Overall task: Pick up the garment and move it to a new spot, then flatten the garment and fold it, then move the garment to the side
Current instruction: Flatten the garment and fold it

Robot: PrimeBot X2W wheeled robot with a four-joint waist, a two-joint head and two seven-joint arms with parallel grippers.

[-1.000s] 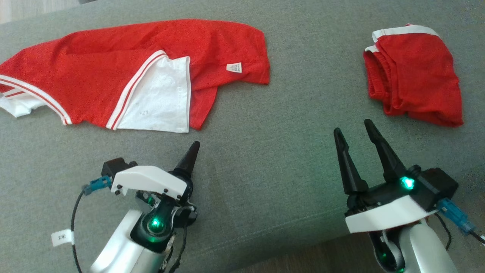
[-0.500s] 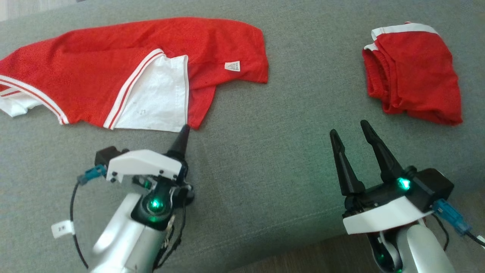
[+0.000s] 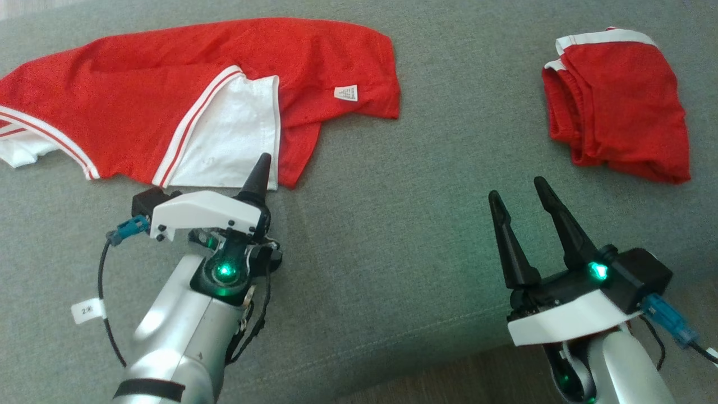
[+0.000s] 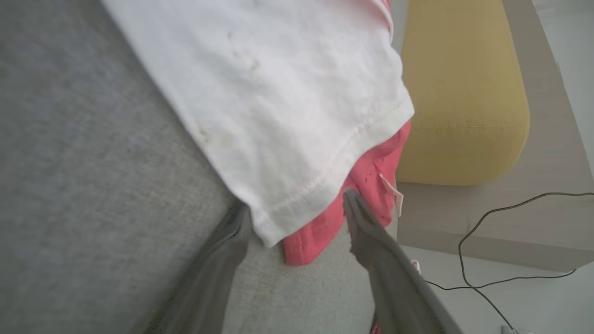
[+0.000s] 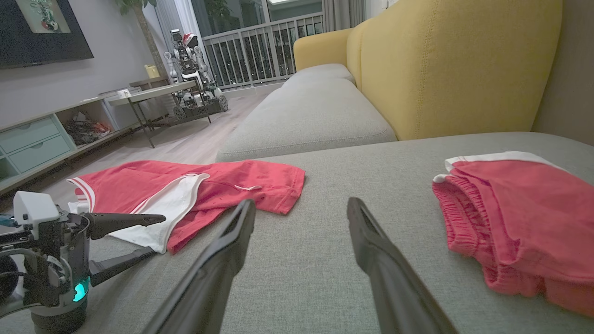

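The garment point(image 3: 168, 84) is red with a white side panel and white stripes, and lies spread on the grey sofa cushion point(image 3: 392, 235) at the far left. My left gripper point(image 3: 261, 168) is at its near corner and is open. In the left wrist view the white panel's hemmed corner point(image 4: 278, 218) and a bit of red cloth lie between the two fingers of the left gripper point(image 4: 297, 204). The right wrist view shows the left gripper point(image 5: 155, 234) with its jaws apart at the garment point(image 5: 153, 185). My right gripper point(image 3: 517, 188) stands open over bare cushion at the lower right, with nothing between its fingers point(image 5: 241, 222).
A second red garment point(image 3: 622, 106), folded and with a white waistband, lies at the far right point(image 5: 519, 218). The yellow sofa back point(image 5: 441, 69) rises behind the cushion. The cushion's front edge point(image 3: 426, 376) runs just before my arms. A cable point(image 4: 487, 241) hangs against the wall.
My left gripper has moved forward to the garment's near white corner and has gone from shut to open. The right gripper has stayed put. The camera shifted slightly.
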